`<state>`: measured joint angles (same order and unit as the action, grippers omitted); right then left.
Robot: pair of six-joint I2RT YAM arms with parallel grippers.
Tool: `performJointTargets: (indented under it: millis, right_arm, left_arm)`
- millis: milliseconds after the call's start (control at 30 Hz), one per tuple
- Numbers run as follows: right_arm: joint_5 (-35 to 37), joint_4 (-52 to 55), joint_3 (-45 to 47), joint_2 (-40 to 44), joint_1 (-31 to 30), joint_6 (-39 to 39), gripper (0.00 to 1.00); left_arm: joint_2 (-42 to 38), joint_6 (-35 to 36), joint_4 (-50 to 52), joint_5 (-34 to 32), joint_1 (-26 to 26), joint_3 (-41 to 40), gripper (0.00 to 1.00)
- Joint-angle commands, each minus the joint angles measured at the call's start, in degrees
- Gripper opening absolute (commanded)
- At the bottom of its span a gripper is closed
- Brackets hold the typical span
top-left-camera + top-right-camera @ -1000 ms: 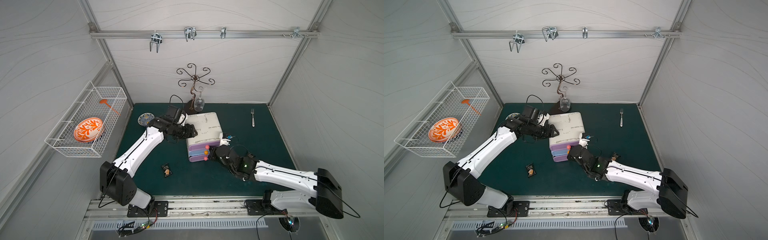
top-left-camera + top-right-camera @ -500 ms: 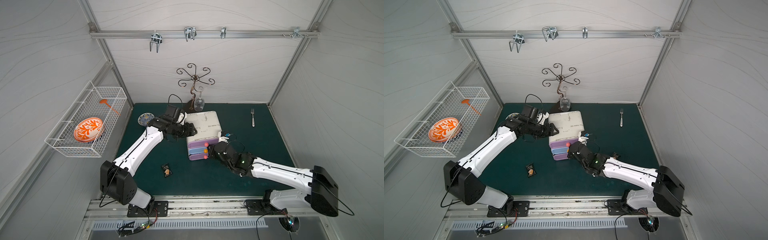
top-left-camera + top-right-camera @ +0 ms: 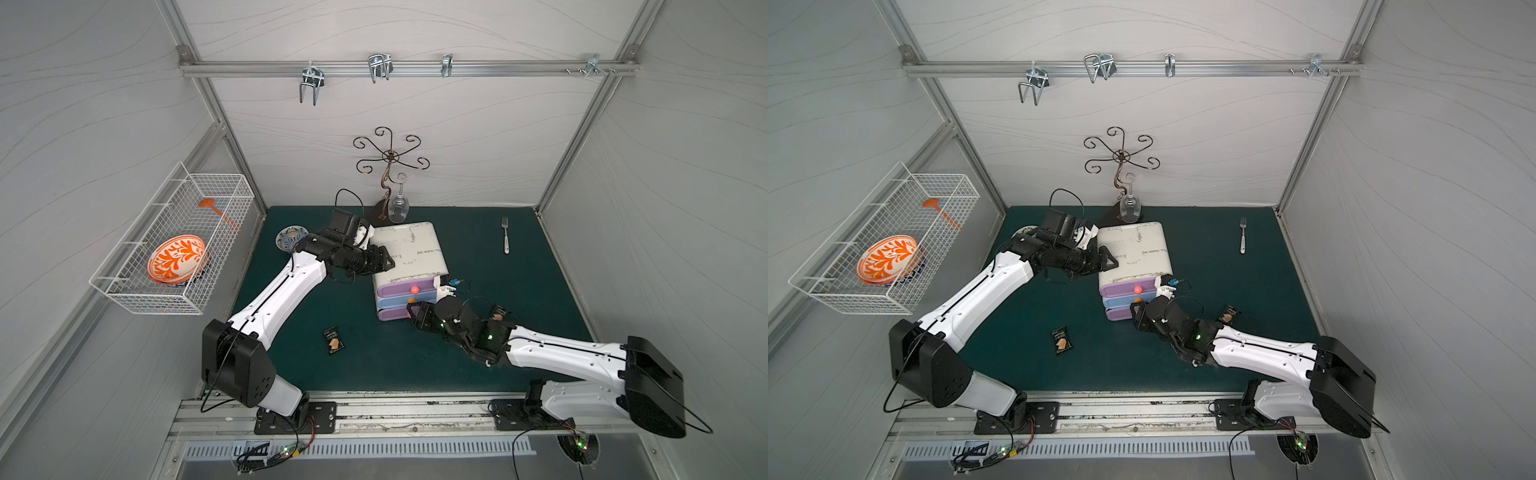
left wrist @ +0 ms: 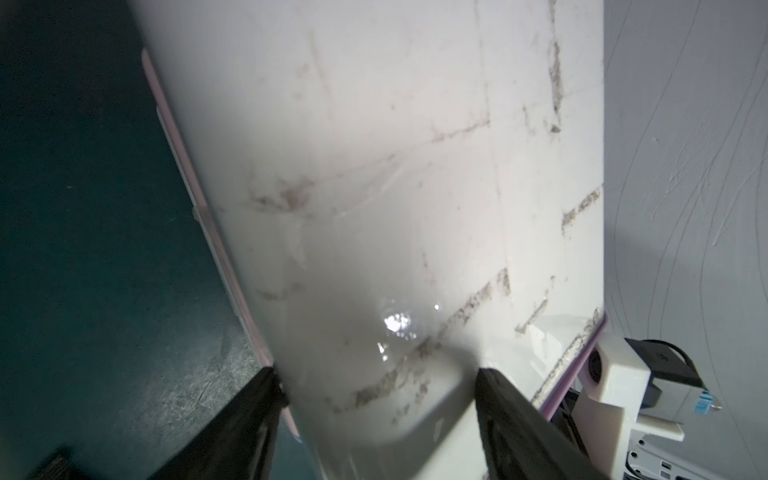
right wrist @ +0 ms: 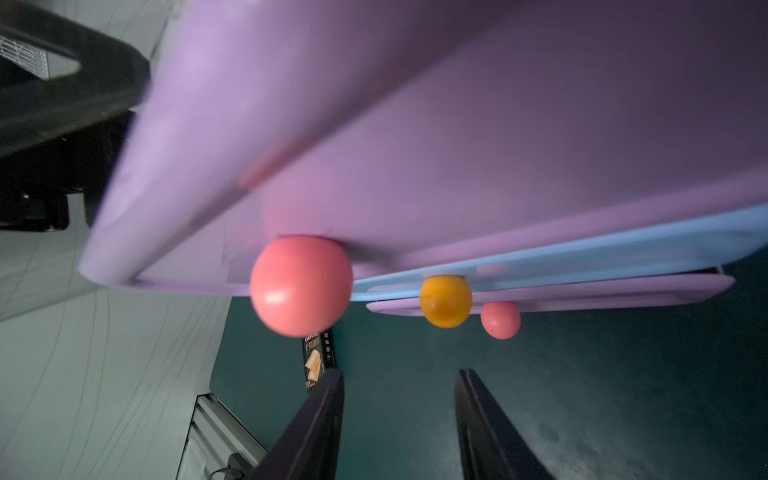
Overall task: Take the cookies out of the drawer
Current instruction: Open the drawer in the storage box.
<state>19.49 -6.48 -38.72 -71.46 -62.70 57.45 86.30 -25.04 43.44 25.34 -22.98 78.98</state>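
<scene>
A white drawer unit (image 3: 411, 249) (image 3: 1136, 245) with three drawers, purple, blue and purple, stands mid-table. All drawers look pushed in, so their insides are hidden. Two black cookies packets lie on the mat, one in front (image 3: 333, 340) (image 3: 1061, 341) (image 5: 318, 361) and one beside my right arm (image 3: 498, 312) (image 3: 1230, 312). My left gripper (image 3: 388, 262) (image 3: 1113, 259) (image 4: 376, 372) is open and rests wide on the unit's top left edge (image 4: 374, 166). My right gripper (image 3: 411, 313) (image 3: 1136, 318) (image 5: 399, 374) is open and empty, just in front of the lowest drawer's pink knob (image 5: 500, 320).
A fork (image 3: 505, 241) lies at the back right. A wine glass (image 3: 399, 205) hangs from a metal stand (image 3: 388, 158) behind the unit. A patterned plate (image 3: 291, 239) sits behind my left arm. A wire basket (image 3: 174, 241) on the left wall holds an orange bowl.
My right gripper's jaws have gone from shut to open at the front of the drawers, and that arm has shifted slightly. The left arm has stayed put.
</scene>
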Motion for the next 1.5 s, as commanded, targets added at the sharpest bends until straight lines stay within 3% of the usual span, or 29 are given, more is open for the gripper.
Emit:
performJointTargets:
  millis: [0, 233, 467, 767, 1467]
  right_arm:
    - [-2.0, -4.8, -0.3, -2.5, 1.1, -0.2, 0.48]
    - [-2.5, -4.1, -2.0, -6.1, 1.9, -0.8, 0.47]
    - [2.5, -1.7, -1.1, -3.3, 1.7, -0.4, 0.46]
    - [4.7, -5.3, 0.8, -3.5, 1.9, -1.0, 0.51]
    - [6.0, -14.9, 2.8, -8.6, 4.7, -2.7, 0.46]
  left_arm:
    - [2.1, 1.8, 3.5, 1.1, -0.4, -0.3, 0.77]
    - [2.1, 1.8, 3.6, 1.9, 0.1, 0.0, 0.78]
    - [1.7, 2.1, 3.9, 2.7, 1.0, 0.9, 0.78]
    - [1.4, 1.4, 4.0, 4.5, 2.0, 2.0, 0.78]
    - [0.8, 1.3, 4.1, 5.6, 2.1, 0.9, 0.78]
